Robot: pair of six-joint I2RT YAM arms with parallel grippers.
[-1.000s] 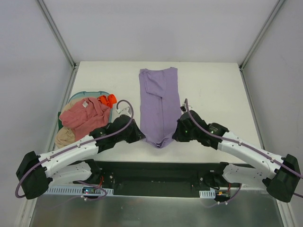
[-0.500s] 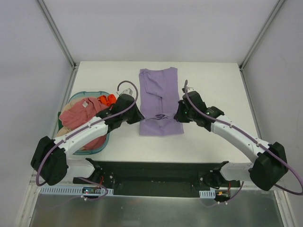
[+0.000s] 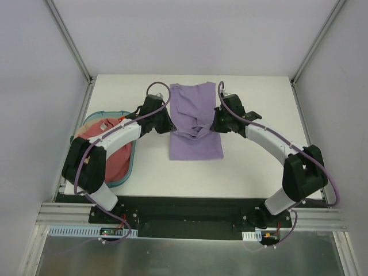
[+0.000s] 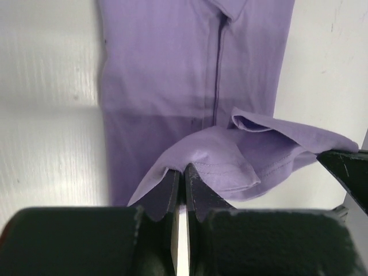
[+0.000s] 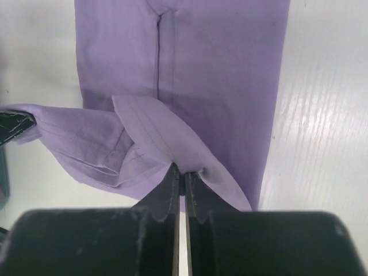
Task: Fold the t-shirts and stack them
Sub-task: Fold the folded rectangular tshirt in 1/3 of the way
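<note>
Starting at the near side of the counter (image 3: 259, 167), I see the lavender t-shirt (image 3: 195, 148) in the middle. It is a long narrow strip running away from the arm bases, with its near end doubled back over itself.

Next out, both pincers are at the shirt's lifted edge, one on each side. My left pincer (image 4: 183, 172) is pressed together on a flap of the purple cloth at the shirt's left edge. My right pincer (image 5: 181, 172) is pressed together on a stitched hem corner at the right edge. The cloth between them sags and wrinkles above the flat layer underneath. In each wrist view the held flap drapes toward the other pincer.

Beyond the pincers the rest of the shirt lies flat on the counter with a lengthwise crease, reaching close to the far edge.

Off to the left, under my left arm, the pink-red t-shirt (image 3: 118, 161) is bunched in the teal basket (image 3: 132, 165), well apart from the lavender one.
</note>
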